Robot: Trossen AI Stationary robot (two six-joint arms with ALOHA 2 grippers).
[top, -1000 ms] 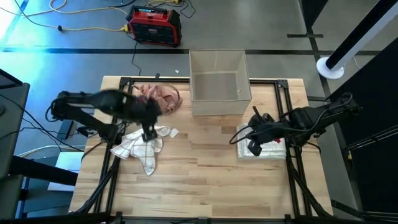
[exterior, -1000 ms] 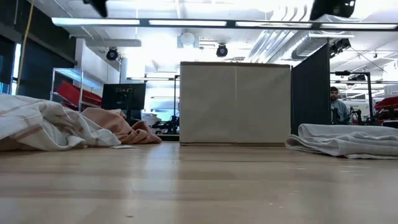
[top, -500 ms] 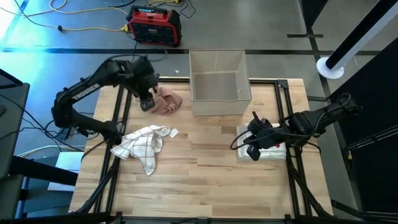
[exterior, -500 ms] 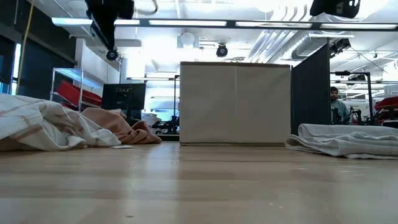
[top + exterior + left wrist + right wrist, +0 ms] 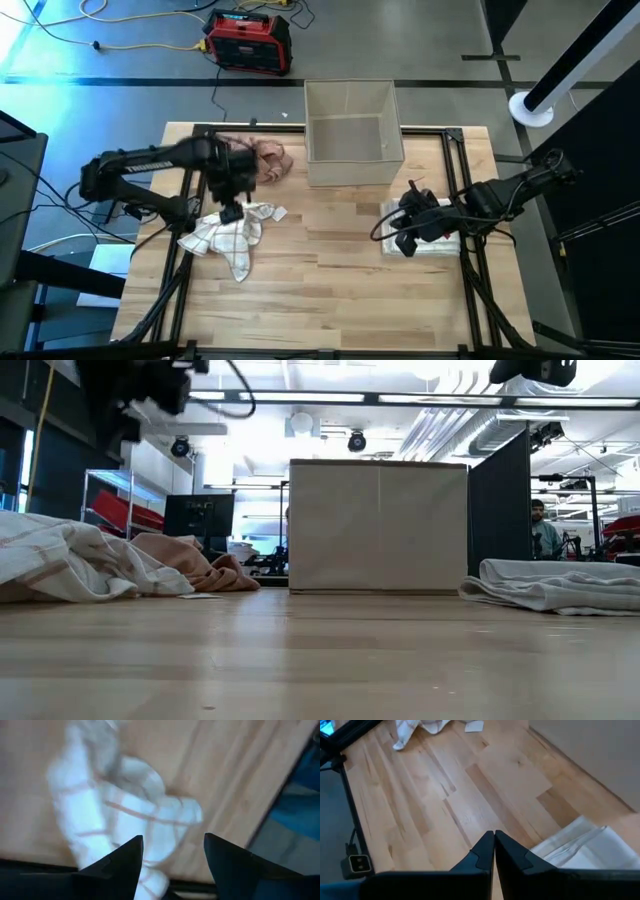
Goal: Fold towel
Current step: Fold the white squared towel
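A crumpled white towel with thin checked lines [image 5: 235,235] lies on the wooden table at the left, and also shows in the low view [image 5: 70,565]. My left gripper [image 5: 232,210] hangs open high above its far part. In the left wrist view the open fingers [image 5: 172,840] stand apart with the towel [image 5: 125,820] below them, untouched. A pink towel [image 5: 268,160] lies bunched farther back. A folded white towel [image 5: 432,240] lies flat at the right. My right gripper [image 5: 494,837] is shut and hovers over its left edge [image 5: 580,850].
An open beige box [image 5: 350,130] stands at the far middle of the table and fills the centre of the low view [image 5: 378,525]. Bare wood [image 5: 320,290] spreads between the two towels and toward the near edge. A person [image 5: 540,530] stands far off in the room.
My left gripper swung toward the far edge, over the pink towel. It then came back toward the near edge and went down, tipping more steeply, until it hung over the checked towel. The towels lie as before.
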